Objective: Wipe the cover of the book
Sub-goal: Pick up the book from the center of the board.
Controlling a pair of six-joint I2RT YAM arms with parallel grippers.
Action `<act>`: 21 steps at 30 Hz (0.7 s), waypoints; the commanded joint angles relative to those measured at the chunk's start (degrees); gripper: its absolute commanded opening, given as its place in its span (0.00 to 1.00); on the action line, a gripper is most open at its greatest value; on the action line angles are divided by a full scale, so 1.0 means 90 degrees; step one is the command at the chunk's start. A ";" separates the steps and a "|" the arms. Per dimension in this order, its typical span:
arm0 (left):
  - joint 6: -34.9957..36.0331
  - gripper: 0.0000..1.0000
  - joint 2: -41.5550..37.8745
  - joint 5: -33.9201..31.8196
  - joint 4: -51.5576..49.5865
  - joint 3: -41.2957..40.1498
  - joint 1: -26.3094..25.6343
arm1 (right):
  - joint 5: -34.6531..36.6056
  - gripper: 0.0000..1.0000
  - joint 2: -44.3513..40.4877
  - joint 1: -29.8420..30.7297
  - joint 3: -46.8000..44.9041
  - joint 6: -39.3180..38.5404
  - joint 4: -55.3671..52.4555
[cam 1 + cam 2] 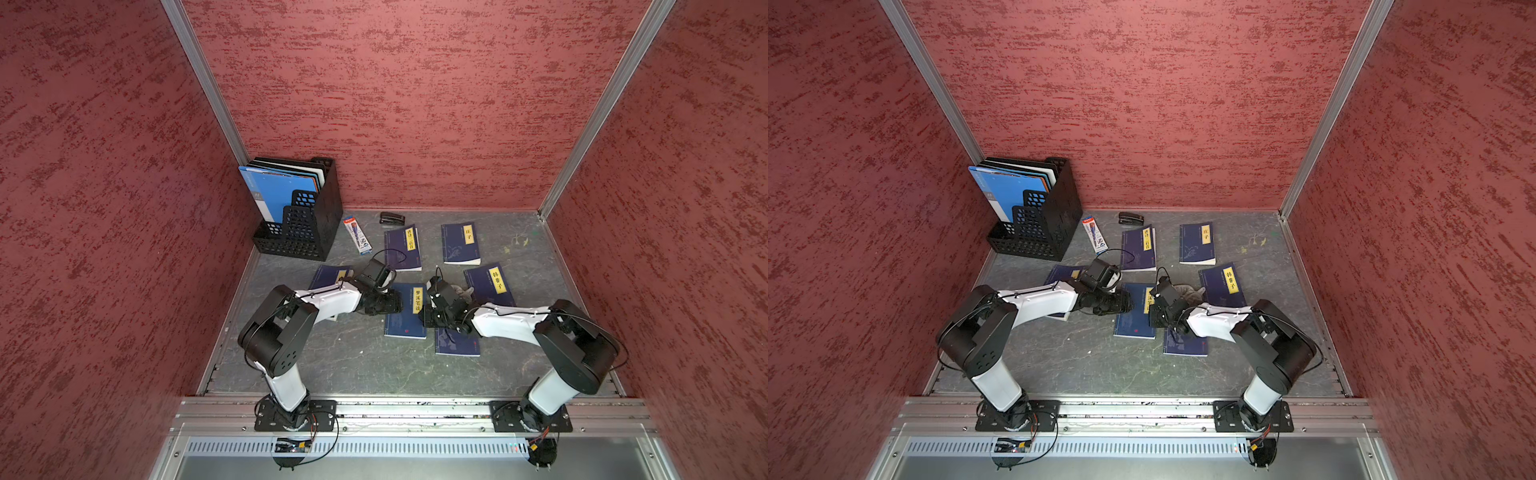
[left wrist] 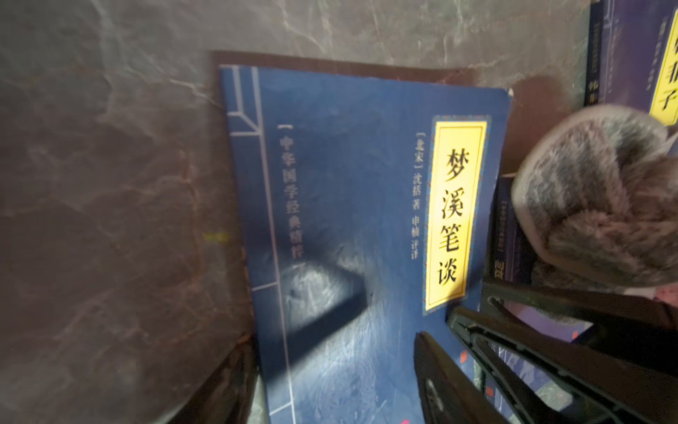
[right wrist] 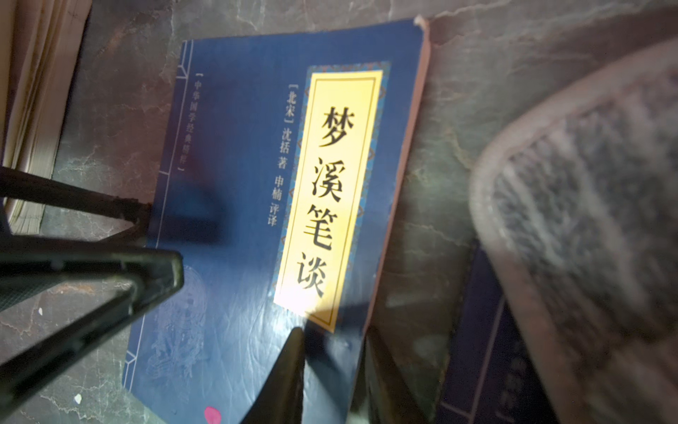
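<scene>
In both top views the book [image 1: 403, 322] [image 1: 1133, 320] lies mid-worktop, long axis near-to-far, with the left fingers [image 1: 391, 301] at its left edge and the right fingers [image 1: 427, 316] at its right.

Left wrist: left fingers spread wide, and the cloth [image 2: 594, 191] lies right of the book.

Right wrist: I cannot tell the right fingers' gap.

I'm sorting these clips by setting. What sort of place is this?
Probably a mock study desk inside a robot test booth: red textured wall panels enclose it, a black mesh file holder of blue folders stands in a corner, and Chinese paperback books and a stapler lie on the tabletop.
</scene>
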 commanded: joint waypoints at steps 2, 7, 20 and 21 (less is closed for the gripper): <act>-0.0094 0.63 0.0242 0.0559 0.0364 -0.0071 0.0149 | -0.0381 0.27 0.0339 0.0179 -0.0172 0.0130 0.0118; -0.0153 0.55 0.0131 0.1115 0.0745 -0.0225 0.0399 | -0.0431 0.27 0.0510 0.0227 -0.0131 0.0152 0.0246; 0.0097 0.42 -0.0420 0.1995 0.1225 -0.0443 0.0562 | -0.0383 0.28 0.0825 0.0231 -0.0067 0.0174 0.0394; 0.0126 0.41 -0.0479 0.2009 0.1254 -0.0461 0.0563 | -0.0384 0.28 0.0845 0.0231 -0.0069 0.0176 0.0405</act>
